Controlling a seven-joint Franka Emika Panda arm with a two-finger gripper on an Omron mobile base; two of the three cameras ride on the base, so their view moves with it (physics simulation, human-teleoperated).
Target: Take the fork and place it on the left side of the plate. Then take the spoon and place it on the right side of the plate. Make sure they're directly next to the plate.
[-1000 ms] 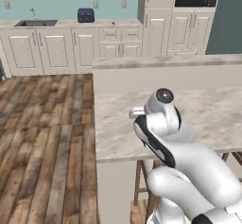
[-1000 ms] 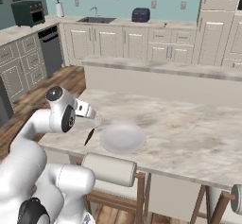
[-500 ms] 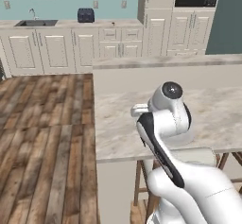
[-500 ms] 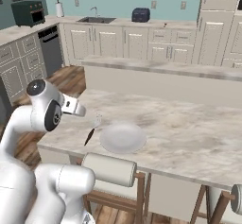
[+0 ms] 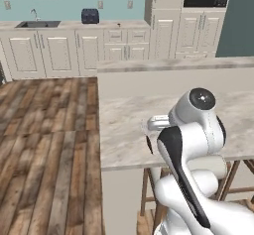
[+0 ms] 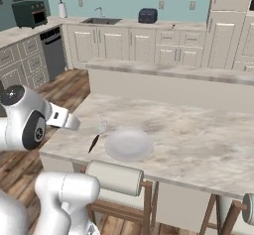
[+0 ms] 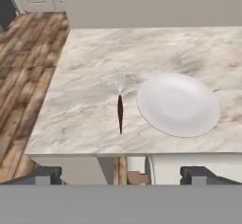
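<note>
The fork [image 7: 119, 100] lies flat on the marble counter, silvery tines pointing away and dark handle toward the front edge. It sits just left of the round white plate [image 7: 178, 104], with a small gap between them. The right base view shows the same fork [image 6: 97, 136] and plate [image 6: 128, 145] near the counter's front left corner. My gripper [image 7: 122, 175] is open and empty, held back above the counter's front edge, with the fork roughly centred ahead of it. The spoon is out of view.
The marble island counter [image 6: 198, 140] stretches right and back from the plate. A padded stool [image 6: 115, 177] stands under its front edge. Wooden floor lies to the left, with cabinets, a sink and a toaster [image 6: 147, 15] along the far wall.
The arm has drawn back and to the left, away from the fork. Fork and plate lie where they were. The jaws stay open.
</note>
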